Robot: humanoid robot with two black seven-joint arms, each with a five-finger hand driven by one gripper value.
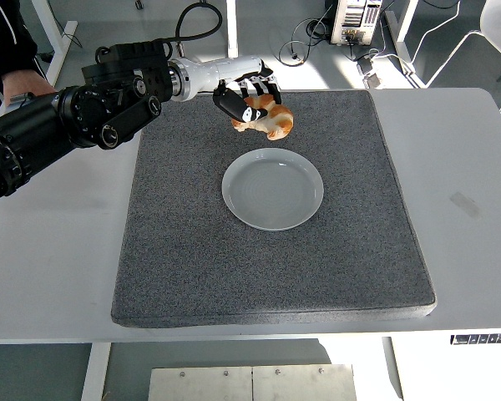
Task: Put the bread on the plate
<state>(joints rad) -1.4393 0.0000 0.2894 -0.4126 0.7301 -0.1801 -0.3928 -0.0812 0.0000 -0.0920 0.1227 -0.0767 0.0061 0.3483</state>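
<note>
My left hand (249, 98) is shut on the bread (269, 119), a golden-brown croissant-like piece, and holds it in the air above the grey mat (192, 251), just beyond the far edge of the plate (273, 189). The plate is white, round and empty, and lies at the middle of the mat. My black left arm reaches in from the left edge across the mat's far left corner. My right arm does not show.
The mat covers the middle of the white table (468, 167). A person's hand and dark sleeve (17, 75) show at the top left, behind my arm. Cables and a computer case (355, 21) lie on the floor beyond the table.
</note>
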